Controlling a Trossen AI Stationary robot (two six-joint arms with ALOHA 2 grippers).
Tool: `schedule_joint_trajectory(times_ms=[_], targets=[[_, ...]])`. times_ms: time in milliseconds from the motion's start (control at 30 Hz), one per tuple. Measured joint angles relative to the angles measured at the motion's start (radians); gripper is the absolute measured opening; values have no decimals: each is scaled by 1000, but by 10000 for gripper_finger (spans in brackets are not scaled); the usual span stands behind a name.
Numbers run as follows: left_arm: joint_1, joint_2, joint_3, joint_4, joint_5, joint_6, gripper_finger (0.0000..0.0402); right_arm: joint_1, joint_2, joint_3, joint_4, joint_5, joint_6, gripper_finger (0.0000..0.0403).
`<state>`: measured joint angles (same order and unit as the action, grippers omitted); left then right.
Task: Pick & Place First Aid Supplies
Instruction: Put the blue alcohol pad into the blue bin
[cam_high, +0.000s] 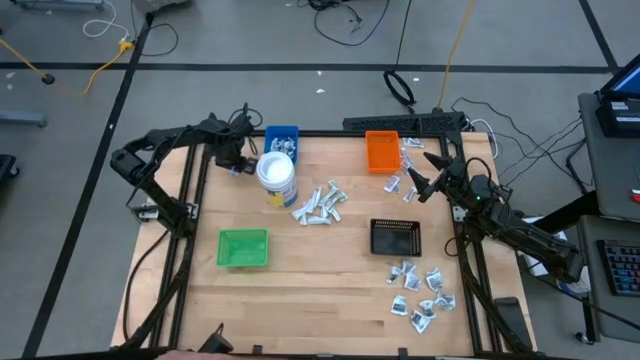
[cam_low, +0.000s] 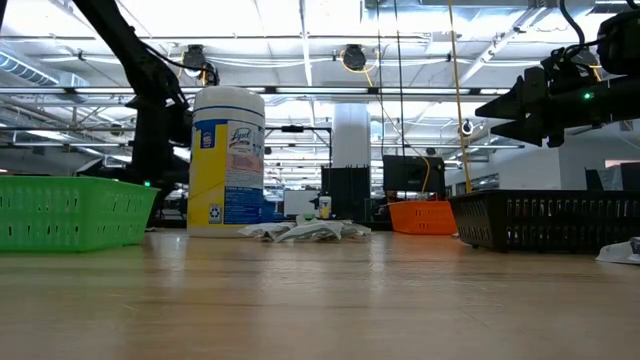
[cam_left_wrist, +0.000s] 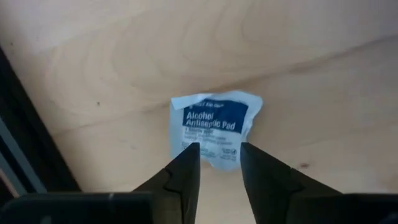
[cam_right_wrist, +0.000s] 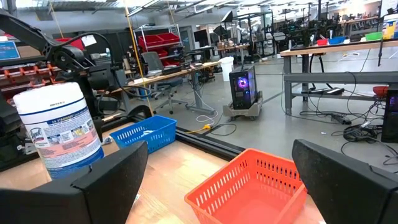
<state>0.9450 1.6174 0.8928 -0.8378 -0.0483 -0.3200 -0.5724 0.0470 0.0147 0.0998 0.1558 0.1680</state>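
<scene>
A white and blue alcohol pad packet (cam_left_wrist: 214, 130), one of the first aid supplies, lies flat on the wooden table near its far left corner. My left gripper (cam_left_wrist: 220, 163) points down over it. Its fingers stand a narrow gap apart, and the packet's near edge shows between their tips. In the high view this gripper (cam_high: 238, 162) is beside the blue tray (cam_high: 281, 140) and the white tub (cam_high: 276, 178). My right gripper (cam_high: 428, 176) hovers level and open near the orange tray (cam_high: 382, 150), holding nothing. My left gripper comes at the packet from above, with one fingertip (cam_left_wrist: 189, 163) on each side of the middle of its near edge (cam_left_wrist: 219, 158). I cannot tell whether the tips touch it. The packet lies flat on the table.
A pile of packets (cam_high: 320, 205) lies mid-table, more (cam_high: 422, 295) lie near the right front, and some (cam_high: 405, 165) are by the orange tray. A green tray (cam_high: 243, 247) and a black tray (cam_high: 396, 237) stand toward the front. The blue tray holds packets.
</scene>
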Motion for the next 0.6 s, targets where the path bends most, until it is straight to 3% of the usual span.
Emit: schedule_joint_trajectory(times_ms=[367, 467, 600], targets=[[-37, 67, 23, -33, -66, -39, 170, 0, 0, 0, 0, 0, 0, 393], [-38, 67, 23, -43, -62, -20, 148, 0, 0, 0, 0, 0, 0, 393], [-39, 68, 22, -57, -52, 1, 71, 0, 0, 0, 0, 0, 0, 393]])
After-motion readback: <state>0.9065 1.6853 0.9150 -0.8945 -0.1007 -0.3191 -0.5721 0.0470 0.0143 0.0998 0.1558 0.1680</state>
